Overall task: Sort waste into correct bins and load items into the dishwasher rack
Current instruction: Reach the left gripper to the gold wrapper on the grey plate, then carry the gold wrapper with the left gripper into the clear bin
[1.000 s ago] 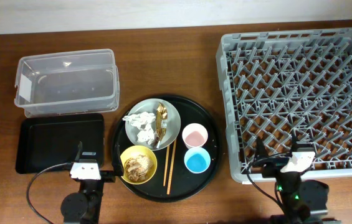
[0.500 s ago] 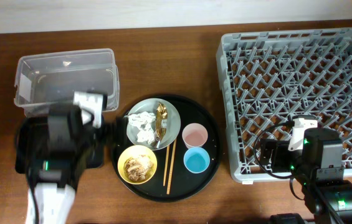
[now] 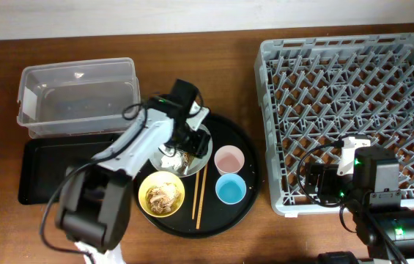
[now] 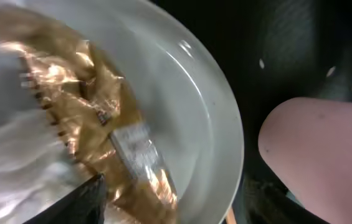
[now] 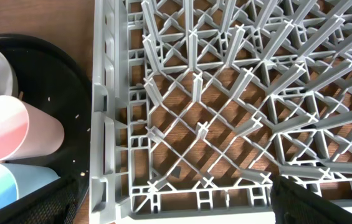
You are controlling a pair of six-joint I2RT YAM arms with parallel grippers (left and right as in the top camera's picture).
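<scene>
**STATUS: LEFT GRIPPER OVER THE PLATE, NOTHING SORTED YET**

**1. Left hand.** My left gripper (image 4: 176, 186) hung just above the gold-brown wrapper (image 4: 95, 118), jaws spread and gripping nothing. One finger (image 4: 79, 202) showed low at one side, and I took the dark shape opposite for its partner. Crumpled tissue (image 3: 168, 155) lay just beside the wrapper. Both rested on the grey-green plate (image 4: 194, 93).

**2. Beyond the fingers.** The pink cup (image 4: 313, 149) stood just past the plate's rim, with the blue cup (image 3: 231, 189) next to it. The chopsticks (image 3: 199, 192) and the yellow bowl (image 3: 145, 189) of noodle scraps (image 3: 163, 195) lay back toward that arm's base. All of these sat on the round black tray (image 3: 245, 139). Off to that hand's outer side were the clear tub (image 3: 75, 70) and the shallow black tray (image 3: 45, 172).

**3. Right hand.** My right gripper (image 5: 172, 186) hovered over the nearest corner of the dishwasher rack (image 5: 104, 124), fingers spread wide and empty.

**4. Progress.** I judged the task barely started. No waste showed in either bin and no item stood in the rack. Every piece of waste and all five items remained to be moved.

**5. View differences.**
- The left wrist view alone showed the wrapper's crinkled foil and how close the finger was. In the overhead view my own arm hid that.
- Only the overhead view showed the bins and the bowl.
- Only the right wrist view showed that hand's spread fingers and the rack's pegs close up.
</scene>
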